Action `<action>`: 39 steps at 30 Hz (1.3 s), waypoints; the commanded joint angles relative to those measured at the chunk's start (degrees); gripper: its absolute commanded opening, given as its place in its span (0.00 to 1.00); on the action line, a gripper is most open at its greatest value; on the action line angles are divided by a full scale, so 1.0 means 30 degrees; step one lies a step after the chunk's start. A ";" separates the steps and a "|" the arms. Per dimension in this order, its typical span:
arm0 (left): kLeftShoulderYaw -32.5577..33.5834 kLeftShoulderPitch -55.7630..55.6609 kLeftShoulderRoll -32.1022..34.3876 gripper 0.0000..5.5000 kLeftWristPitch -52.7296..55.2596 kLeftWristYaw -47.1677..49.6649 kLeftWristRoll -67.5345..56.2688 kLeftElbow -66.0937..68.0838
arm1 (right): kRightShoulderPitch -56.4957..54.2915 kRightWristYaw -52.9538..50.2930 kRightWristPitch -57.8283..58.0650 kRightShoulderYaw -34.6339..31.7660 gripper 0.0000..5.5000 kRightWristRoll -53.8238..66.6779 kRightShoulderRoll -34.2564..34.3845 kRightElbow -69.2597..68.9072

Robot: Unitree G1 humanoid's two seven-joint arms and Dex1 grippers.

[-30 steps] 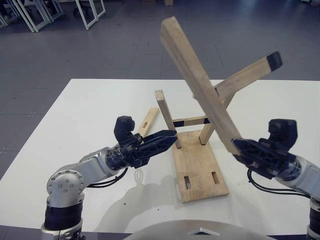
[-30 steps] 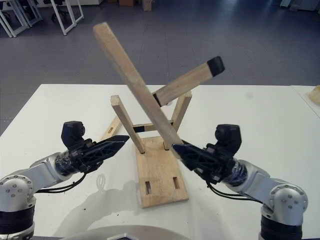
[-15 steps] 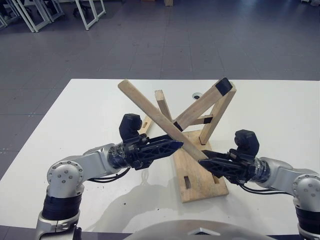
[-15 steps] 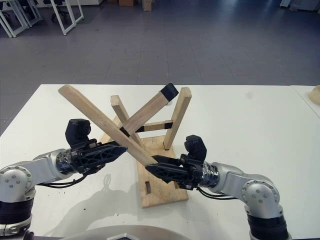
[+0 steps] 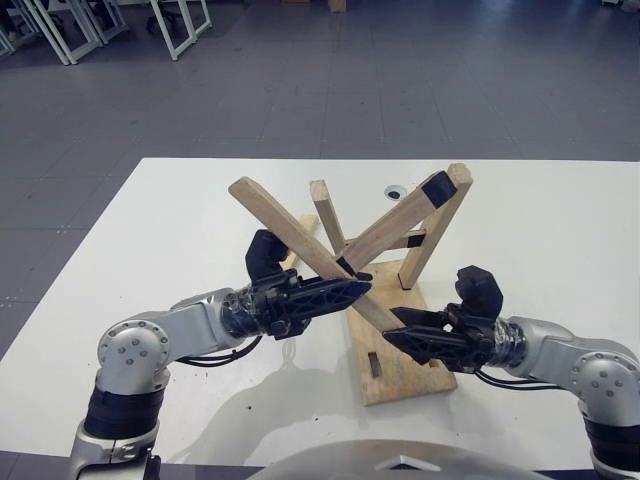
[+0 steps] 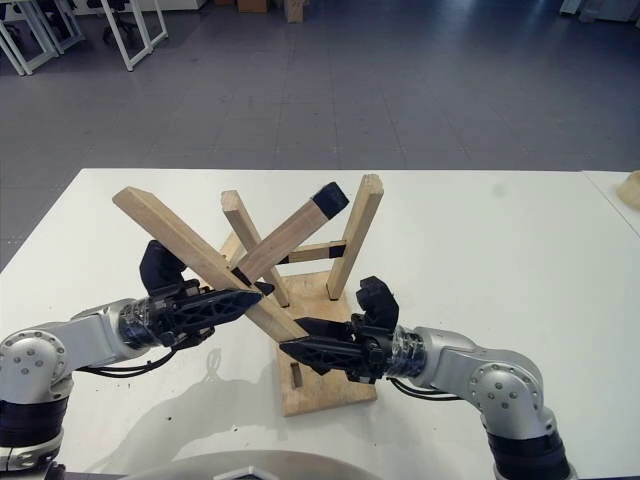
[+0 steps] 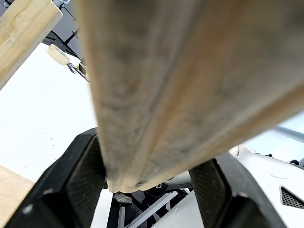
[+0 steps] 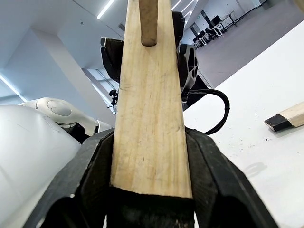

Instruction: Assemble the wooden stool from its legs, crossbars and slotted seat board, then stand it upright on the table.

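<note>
White rectangular table (image 5: 560, 230): takes up the lower half of the head view; a small round grey hole (image 5: 394, 189) sits in its far part.
Flat pale wooden seat board (image 5: 410, 380): lies flat on the table at lower centre, with one rectangular slot showing near its close end.
Pale wooden standing legs: the left standing leg (image 5: 327, 212) and the right standing leg (image 5: 425, 245) rise from the far end of the seat board, their tops leaning apart.
Thin wooden crossbar with dark ends (image 5: 402, 241): spans between the two standing legs about halfway up.
Pale wooden long leg (image 5: 275, 216): slants from left of centre down to the lower right, above the board and crossing in front of the left standing leg.
Wooden black-tipped bar (image 5: 395, 222): joins the long leg near its middle and rises to the upper right. Its tip is just beside the top of the right standing leg; I cannot tell whether they touch.
Black two-fingered left gripper (image 5: 355, 288): left of centre, one finger pressed on each side of the long leg's middle.
Black two-fingered right gripper (image 5: 392, 340): right of lower centre, over the board, clamped on the long leg's lower end.
Loose wooden piece with a dark end (image 8: 289, 115): lies flat on the table.
</note>
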 commanded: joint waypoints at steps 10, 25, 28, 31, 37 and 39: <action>0.0393 0.0284 -0.0991 0.40 -0.1354 0.0533 0.0474 0.0347 | -0.0664 -0.1067 0.0770 0.0118 0.64 -0.1223 -0.1879 -0.0286; -0.0553 0.1924 -0.0123 0.37 -0.5010 -0.0612 1.2795 -0.4794 | 0.5705 0.3762 -0.5535 -0.1181 0.91 -1.2084 -0.8025 0.2088; -0.0798 0.1738 -0.0361 0.37 -0.5252 -0.0836 1.3172 -0.5129 | 0.6878 0.4807 -0.7242 -0.0482 0.91 -1.4356 -0.8722 0.2530; -0.1349 0.2349 0.0136 0.37 -0.5410 -0.1868 1.4049 -0.5134 | 0.7012 0.5248 -0.7952 -0.0282 0.91 -1.5177 -0.8615 0.2672; -0.2321 0.3877 0.1011 0.37 -0.7024 -0.4235 1.7273 -0.4742 | 0.6108 0.3485 -0.8498 0.0557 0.91 -1.6350 -0.6512 0.2083; -0.2234 0.3913 0.0767 0.37 -0.7261 -0.4398 1.7493 -0.4523 | 0.6360 0.2825 -0.8582 0.1372 0.91 -1.6892 -0.5857 0.1297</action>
